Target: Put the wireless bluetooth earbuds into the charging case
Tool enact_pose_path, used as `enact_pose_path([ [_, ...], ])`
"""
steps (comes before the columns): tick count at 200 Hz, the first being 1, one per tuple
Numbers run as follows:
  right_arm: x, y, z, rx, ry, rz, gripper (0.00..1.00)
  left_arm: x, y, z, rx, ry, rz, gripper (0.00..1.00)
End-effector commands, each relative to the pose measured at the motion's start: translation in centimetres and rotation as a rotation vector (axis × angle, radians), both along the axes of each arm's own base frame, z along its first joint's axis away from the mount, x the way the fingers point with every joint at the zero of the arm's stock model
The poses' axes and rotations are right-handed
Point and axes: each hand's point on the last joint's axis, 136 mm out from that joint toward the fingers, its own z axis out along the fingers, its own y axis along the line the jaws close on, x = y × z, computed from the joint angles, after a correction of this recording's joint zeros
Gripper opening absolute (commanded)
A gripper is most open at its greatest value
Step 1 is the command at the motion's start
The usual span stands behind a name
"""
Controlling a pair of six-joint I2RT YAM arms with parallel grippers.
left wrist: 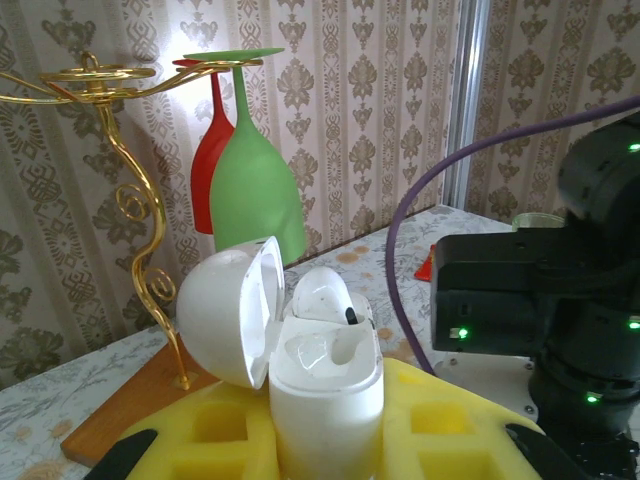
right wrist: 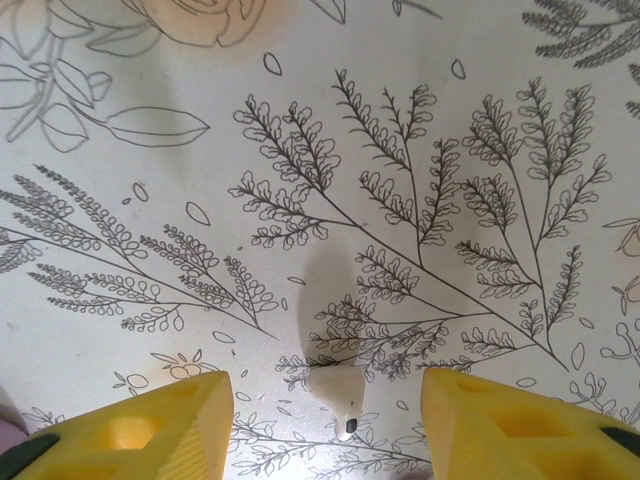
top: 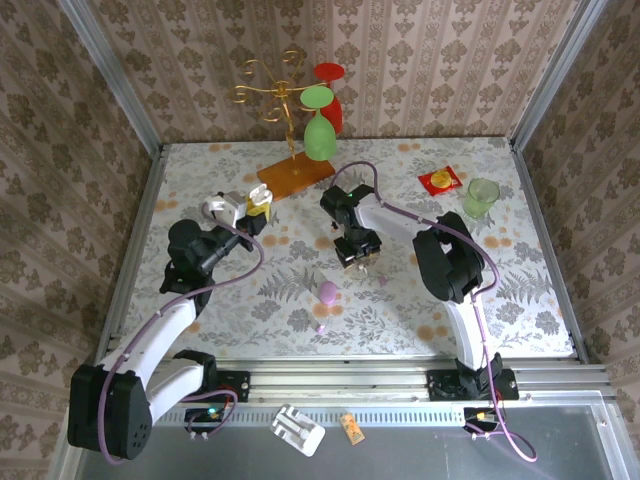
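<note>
Hovering low over earbud point(right wrist: 337, 387) on table point(right wrist: 300, 150), right gripper point(right wrist: 325, 398) had jaws apart, bud between them, untouched. Left gripper point(left wrist: 326, 432) was clamped on charging case point(left wrist: 325, 385), lid open. Step looked like pick-up. Next move would need a centred close on the tiny bud, then a carry to case.

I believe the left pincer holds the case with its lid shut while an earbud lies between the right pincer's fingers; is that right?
Not quite: the left wrist view shows the case with its lid open, not shut. The left pincer does hold it, and an earbud does lie between the right pincer's fingers.
</note>
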Motion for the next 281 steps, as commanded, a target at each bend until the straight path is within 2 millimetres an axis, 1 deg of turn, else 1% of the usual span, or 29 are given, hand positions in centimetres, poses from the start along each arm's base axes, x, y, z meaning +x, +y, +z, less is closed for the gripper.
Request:
enact_pose_path([
  [1,-1.7,-0.8,-0.5,-0.069,0.106,-0.022,0.52,-0.4,-0.3,2.2,-0.001,-0.076,-0.022,0.02],
  [29,-2.2,-0.5,-1.1,-0.082,0.172,0.005,0.49,-0.4,-0.4,2.1,-0.001,-0.075,-0.023,0.02],
  [51,-2.0,-0.2,-1.5,-0.085,0.183,0.024,0.43,-0.4,-0.5,2.1,-0.005,-0.078,-0.028,0.01],
  [89,-2.0,0.0,-1.8,-0.082,0.196,0.041,0.43,-0.4,-0.5,2.1,-0.003,-0.079,-0.027,0.02],
  [111,-2.1,-0.1,-2.0,-0.085,0.204,0.05,0.4,-0.4,-0.5,2.1,-0.003,-0.08,-0.027,0.01],
  [137,-2.3,-0.4,-1.8,-0.09,0.207,0.05,0.38,-0.4,-0.5,2.0,-0.003,-0.078,-0.027,0.02],
  [159,-2.6,-0.5,-1.4,-0.076,0.205,0.055,0.4,-0.4,-0.5,1.9,-0.004,-0.078,-0.028,0.01],
  [182,-2.6,-0.7,-1.3,-0.073,0.204,0.054,0.4,-0.4,-0.6,1.9,-0.006,-0.078,-0.032,0.02],
  [223,-2.8,-1.0,-1.6,-0.075,0.211,0.057,0.34,-0.6,-0.9,1.9,-0.005,-0.079,-0.039,0.01],
  [281,-3.1,-1.5,-1.0,-0.065,0.197,0.057,0.36,-0.5,-1.1,1.9,0.001,-0.078,-0.041,0.01],
])
